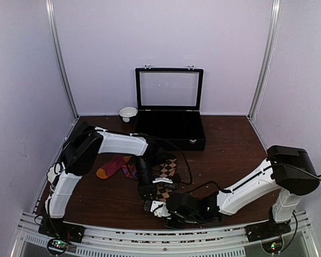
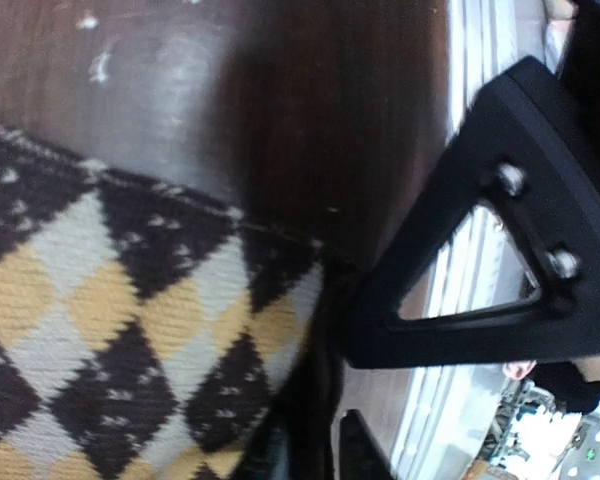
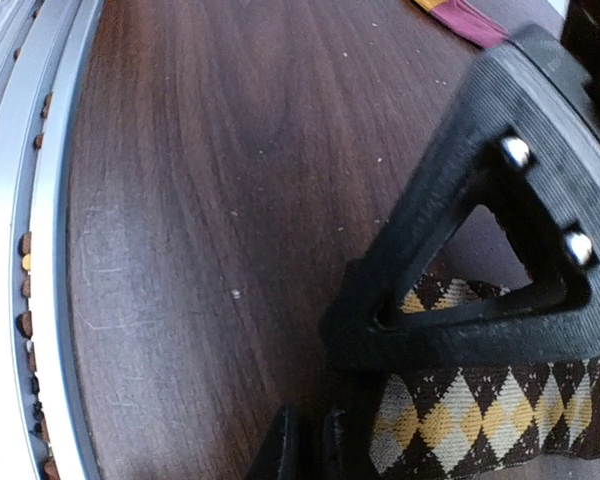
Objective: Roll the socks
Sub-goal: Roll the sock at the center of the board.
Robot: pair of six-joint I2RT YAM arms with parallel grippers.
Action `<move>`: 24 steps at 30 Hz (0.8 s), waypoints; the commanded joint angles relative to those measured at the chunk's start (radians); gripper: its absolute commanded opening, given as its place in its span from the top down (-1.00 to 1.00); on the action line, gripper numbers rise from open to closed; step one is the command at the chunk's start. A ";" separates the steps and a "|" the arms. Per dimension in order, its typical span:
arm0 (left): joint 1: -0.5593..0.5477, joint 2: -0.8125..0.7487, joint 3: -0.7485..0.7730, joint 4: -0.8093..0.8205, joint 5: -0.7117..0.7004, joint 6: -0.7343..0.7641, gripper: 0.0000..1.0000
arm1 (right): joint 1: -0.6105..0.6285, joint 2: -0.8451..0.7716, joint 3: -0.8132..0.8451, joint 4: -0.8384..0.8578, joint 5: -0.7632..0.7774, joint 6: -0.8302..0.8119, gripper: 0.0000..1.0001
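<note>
Dark wooden table (image 1: 230,160), argyle socks (image 1: 168,168), magenta socks (image 1: 112,167), open black case (image 1: 171,128), perhaps a white bowl (image 1: 128,113) behind

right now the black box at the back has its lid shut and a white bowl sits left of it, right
No: the top view shows the box with its lid open, upright. The bowl does sit left of it.

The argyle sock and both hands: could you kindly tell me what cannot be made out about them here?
Left hand: left wrist view, bottom edge cuts off the lower finger, so any hold on the argyle sock is unclear.
Right hand: right wrist view, same cut-off; its upper finger covers the sock's edge.
Sock's near end: top view, both hands overlap it.
Magenta sock: top view, partly behind the left arm.
</note>
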 commanded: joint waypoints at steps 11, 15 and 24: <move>0.104 -0.347 -0.313 0.316 -0.082 0.127 -0.52 | -0.103 0.037 -0.094 0.028 -0.307 0.304 1.00; 0.103 -0.433 -0.401 0.415 -0.115 0.142 -0.51 | -0.110 0.031 -0.134 0.095 -0.347 0.388 1.00; -0.055 -0.567 -0.567 0.544 -0.167 0.276 -0.37 | -0.163 0.086 -0.220 0.297 -0.446 0.620 1.00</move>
